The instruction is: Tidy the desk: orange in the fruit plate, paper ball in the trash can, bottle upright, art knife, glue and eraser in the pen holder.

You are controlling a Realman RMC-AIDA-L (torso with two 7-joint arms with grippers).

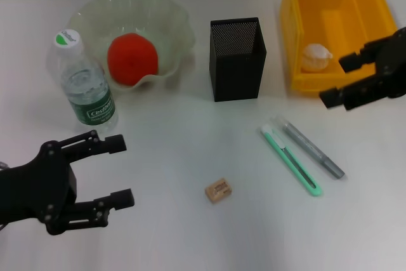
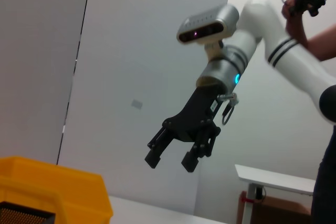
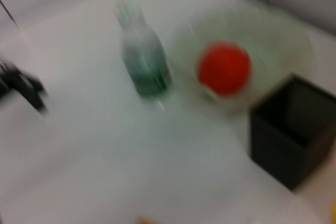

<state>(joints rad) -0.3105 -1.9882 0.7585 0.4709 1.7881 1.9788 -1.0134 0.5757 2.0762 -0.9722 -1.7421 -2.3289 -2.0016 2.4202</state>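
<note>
— Nearest us, our left pincer (image 1: 108, 172) is hovering well above the bare white table (image 1: 165, 233), jaws spread wide and holding nothing.

— And the right one?

— Our right pincer (image 1: 346, 80) is hanging at the front wall of the trash can (image 1: 304, 30), also gaping and empty. We are seeing it from the left wrist too, both fingers parted.

— So what are we judging done? Take the big things first.

— We are seeing the paper ball (image 1: 316, 56) lying inside the trash can. We are seeing the orange (image 1: 132, 59) sitting in the fruit plate (image 1: 171, 23). The bottle (image 1: 85, 87) is standing upright just beside the plate.

— Then we are moving on to the pen holder (image 1: 236, 59)?

— We are thinking so; from here we cannot tell whether it is holding anything. The art knife (image 1: 290, 160) and the glue (image 1: 312, 150) are lying side by side on the table, close together, near our right arm. The eraser (image 1: 219, 190) is lying alone, between the two arms.

— What is the next move asking of us?

— We are expecting a narrow pinch across one slim stick without nudging its neighbour, then a drop into the holder.
</note>
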